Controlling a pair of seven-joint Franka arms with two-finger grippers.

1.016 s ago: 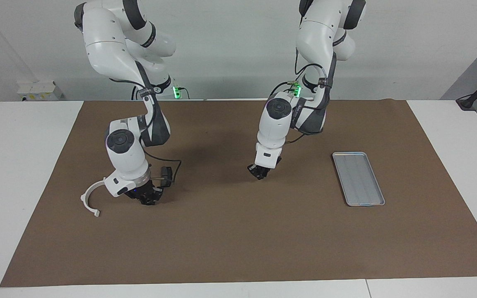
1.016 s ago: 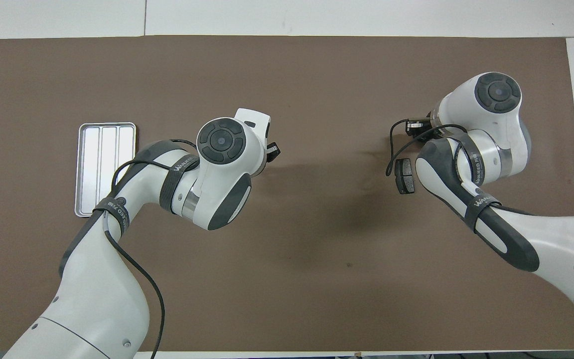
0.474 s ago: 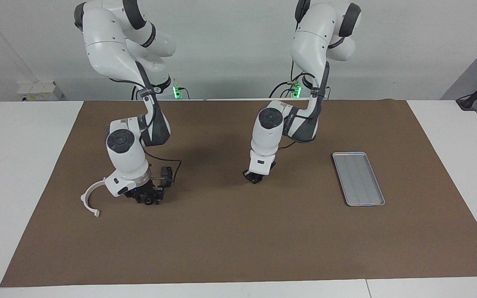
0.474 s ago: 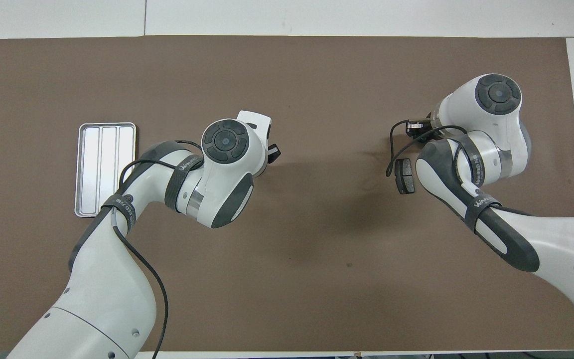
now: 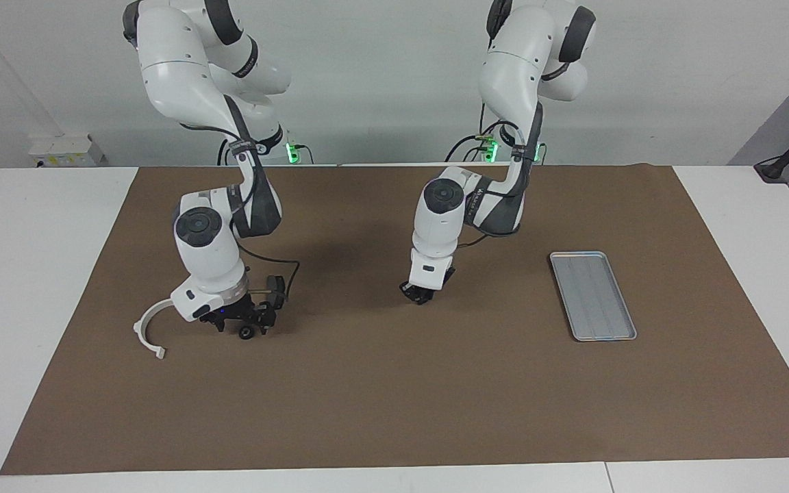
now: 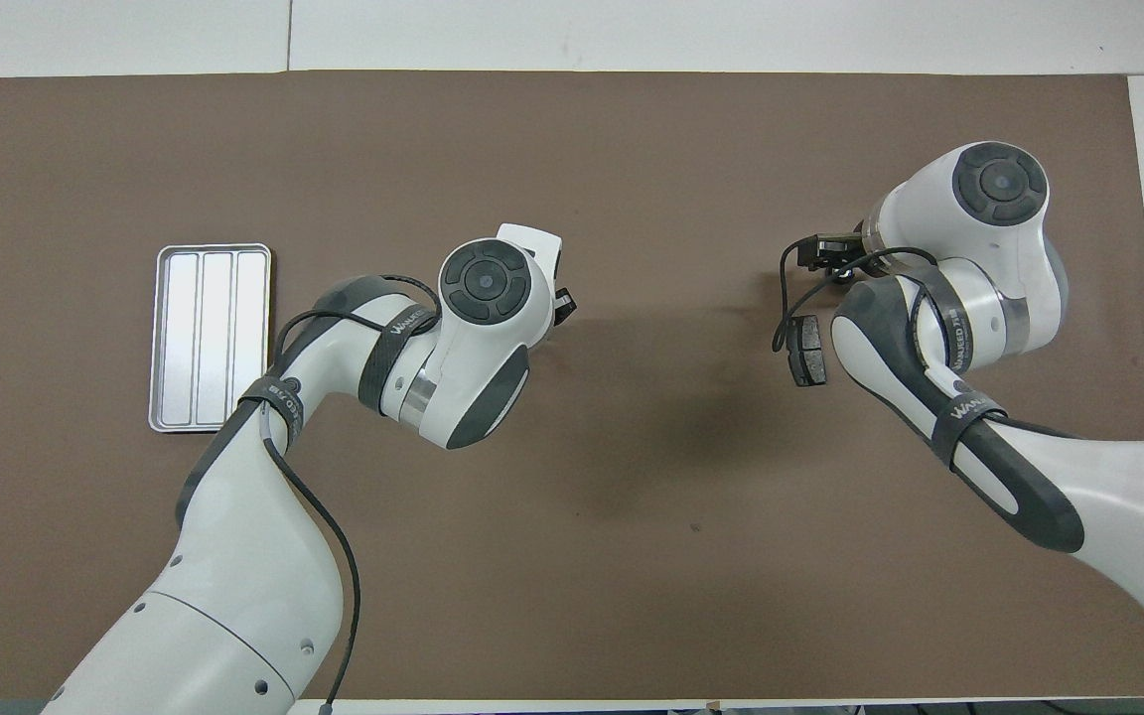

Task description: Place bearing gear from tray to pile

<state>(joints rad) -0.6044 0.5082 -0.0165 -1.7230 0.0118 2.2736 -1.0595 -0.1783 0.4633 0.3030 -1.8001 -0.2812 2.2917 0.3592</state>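
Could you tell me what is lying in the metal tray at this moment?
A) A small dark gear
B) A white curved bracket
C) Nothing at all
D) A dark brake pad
C: the tray shows only its bare ribbed floor in both views, while the white bracket and the brake pad lie on the mat toward the right arm's end of the table.

A robotics lab or test cell. Two white industrial arms (image 5: 213, 226) stand at the top of the frame, mounted at the edge of a long white table (image 5: 38, 274) covered by a plain brown mat (image 5: 394, 397). A bare pale wall (image 5: 381, 75) fills the upper part, with green status lights (image 5: 291, 152) glowing at the arm bases and a white socket box (image 5: 66, 150) at the upper left.
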